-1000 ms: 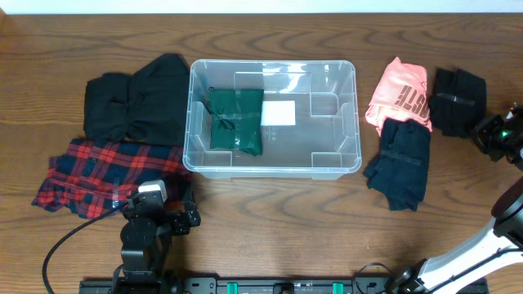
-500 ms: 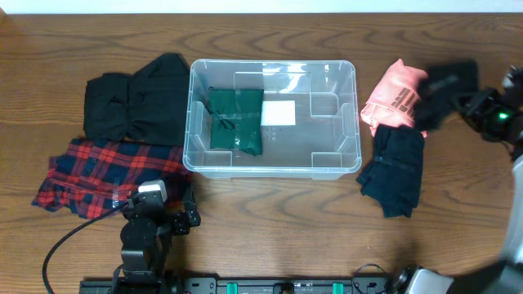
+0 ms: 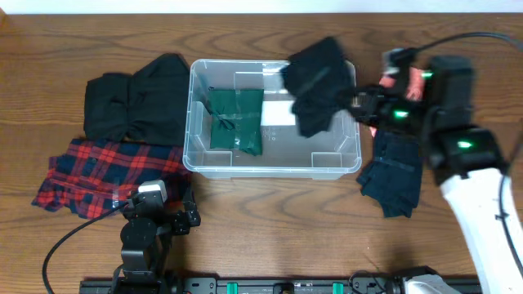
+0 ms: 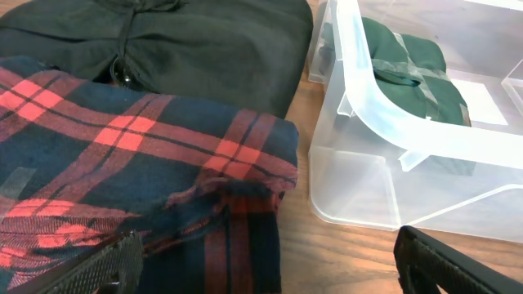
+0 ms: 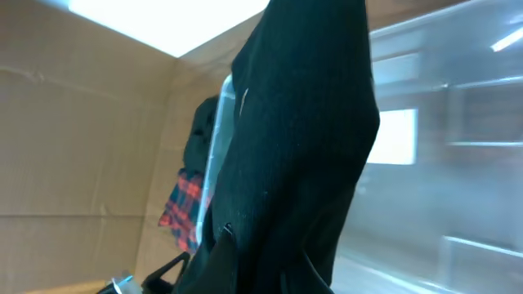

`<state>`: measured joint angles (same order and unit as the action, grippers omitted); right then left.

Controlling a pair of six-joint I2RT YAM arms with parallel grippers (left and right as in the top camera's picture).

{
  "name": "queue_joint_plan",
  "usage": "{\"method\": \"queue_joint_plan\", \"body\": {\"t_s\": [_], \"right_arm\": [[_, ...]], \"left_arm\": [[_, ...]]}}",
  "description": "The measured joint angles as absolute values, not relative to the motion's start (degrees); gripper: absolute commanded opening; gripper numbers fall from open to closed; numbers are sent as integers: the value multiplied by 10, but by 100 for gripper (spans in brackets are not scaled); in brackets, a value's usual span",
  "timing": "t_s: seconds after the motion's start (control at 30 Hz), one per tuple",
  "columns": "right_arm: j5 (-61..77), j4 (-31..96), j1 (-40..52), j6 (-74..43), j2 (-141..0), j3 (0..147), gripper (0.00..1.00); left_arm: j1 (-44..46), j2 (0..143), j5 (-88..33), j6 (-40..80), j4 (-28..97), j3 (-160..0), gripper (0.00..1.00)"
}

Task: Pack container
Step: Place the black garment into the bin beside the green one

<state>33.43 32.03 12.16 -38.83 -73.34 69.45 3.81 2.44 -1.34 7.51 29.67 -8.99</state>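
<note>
The container (image 3: 196, 159) is a clear plastic tub at the table's middle, with a folded green garment (image 3: 235, 119) in its left half and a white label on its base. My right gripper (image 3: 353, 102) is shut on a black garment (image 3: 317, 83) and holds it above the tub's right half; the cloth covers the middle of the right wrist view (image 5: 302, 147) and hides the fingers. My left gripper (image 3: 155, 214) rests open near the front edge, next to a red plaid garment (image 3: 106, 171). The left wrist view shows the plaid (image 4: 139, 155) and the tub's corner (image 4: 384, 114).
A black garment (image 3: 135, 98) lies left of the tub, behind the plaid. A pink garment (image 3: 391, 86) and a dark navy garment (image 3: 396, 171) lie right of the tub, partly under my right arm.
My right gripper has lifted the black garment from the far right and carried it left over the tub. The left arm has not moved.
</note>
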Motion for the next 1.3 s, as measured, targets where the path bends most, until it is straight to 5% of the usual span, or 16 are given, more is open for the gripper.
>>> {"method": "queue_joint_plan", "body": {"t_s": [0.2, 0.57, 0.87, 1.07, 1.3], "right_arm": [[275, 220, 217, -507, -810, 667, 1], [260, -115, 255, -675, -937, 537, 1], [236, -130, 259, -675, -978, 475, 1], [229, -105, 249, -626, -978, 473, 35], [248, -27, 214, -531, -966, 486, 37]], "left_arm": [[38, 24, -13, 75, 297, -90, 98], [38, 24, -13, 75, 297, -90, 98], [38, 24, -13, 75, 296, -90, 98], [38, 24, -13, 75, 297, -90, 98], [38, 24, -13, 75, 297, -90, 98]]}}
